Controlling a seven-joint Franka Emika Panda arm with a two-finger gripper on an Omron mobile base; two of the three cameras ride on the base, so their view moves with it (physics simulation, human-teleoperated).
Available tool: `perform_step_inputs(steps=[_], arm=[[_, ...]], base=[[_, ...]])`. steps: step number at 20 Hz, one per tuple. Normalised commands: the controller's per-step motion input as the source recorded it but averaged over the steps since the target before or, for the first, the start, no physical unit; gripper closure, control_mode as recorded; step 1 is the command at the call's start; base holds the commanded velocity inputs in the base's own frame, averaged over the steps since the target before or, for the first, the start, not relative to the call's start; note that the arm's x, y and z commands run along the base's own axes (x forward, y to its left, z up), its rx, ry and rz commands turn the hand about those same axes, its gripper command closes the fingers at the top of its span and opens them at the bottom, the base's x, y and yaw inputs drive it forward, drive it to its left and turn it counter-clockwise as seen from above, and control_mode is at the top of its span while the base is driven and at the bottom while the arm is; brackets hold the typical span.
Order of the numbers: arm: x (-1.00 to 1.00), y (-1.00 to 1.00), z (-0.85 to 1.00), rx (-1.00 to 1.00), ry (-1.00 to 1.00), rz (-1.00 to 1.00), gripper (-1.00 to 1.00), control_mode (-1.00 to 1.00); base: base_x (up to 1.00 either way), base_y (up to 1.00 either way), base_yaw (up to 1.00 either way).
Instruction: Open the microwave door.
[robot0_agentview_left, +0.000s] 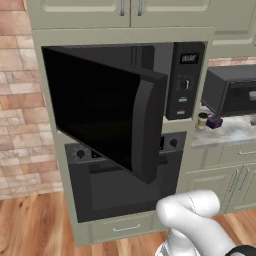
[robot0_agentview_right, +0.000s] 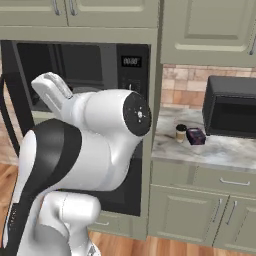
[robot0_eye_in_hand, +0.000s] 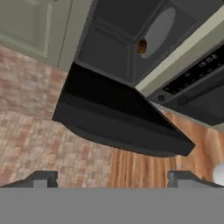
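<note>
The microwave door (robot0_agentview_left: 100, 110) is a glossy black panel, swung well out from its hinge on the left, with its free edge pointing toward me. The microwave (robot0_agentview_left: 185, 80) sits in pale green cabinetry, and its control strip with display and dial is on the right. Its dark cavity (robot0_agentview_right: 80, 65) is exposed. In the hand view the door (robot0_eye_in_hand: 118, 113) lies rolled across the middle, its curved handle (robot0_eye_in_hand: 118, 146) along the lower edge, and the cavity with a grey turntable (robot0_eye_in_hand: 157, 30) above it. My gripper (robot0_eye_in_hand: 113, 177) is open, clear of the door, with nothing between its fingertips (robot0_eye_in_hand: 43, 178).
An oven (robot0_agentview_left: 125, 185) with two knobs sits under the microwave. To the right, a stone counter (robot0_agentview_left: 225, 132) carries a smaller black box appliance (robot0_agentview_left: 232, 90), a cup (robot0_agentview_left: 202, 120) and a dark purple item (robot0_agentview_left: 215, 121). Brick wall lies left, wooden floor below.
</note>
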Motion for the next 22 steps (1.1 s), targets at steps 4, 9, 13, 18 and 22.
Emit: perform_step_inputs(steps=[4,9,13,18,22], arm=[[0.51,0.21,-0.46,0.29,0.09,0.27,-1.00,-1.00],[0.49,0.13,-0.10,0.15,0.06,0.22,-1.00,-1.00],[0.31,0.41,-0.35,0.03,0.06,0.17,-1.00,-1.00],[0.38,0.68,-0.20,0.01,0.04,0.14,-1.00,-1.00],[0.34,0.69,-0.05,0.00,0.07,0.14,-1.00,-1.00]], base=[[0.00,0.00,0.00],[0.00,0.00,0.00],[0.00,0.00,0.00],[0.00,0.00,0.00],[0.00,0.00,0.00]])
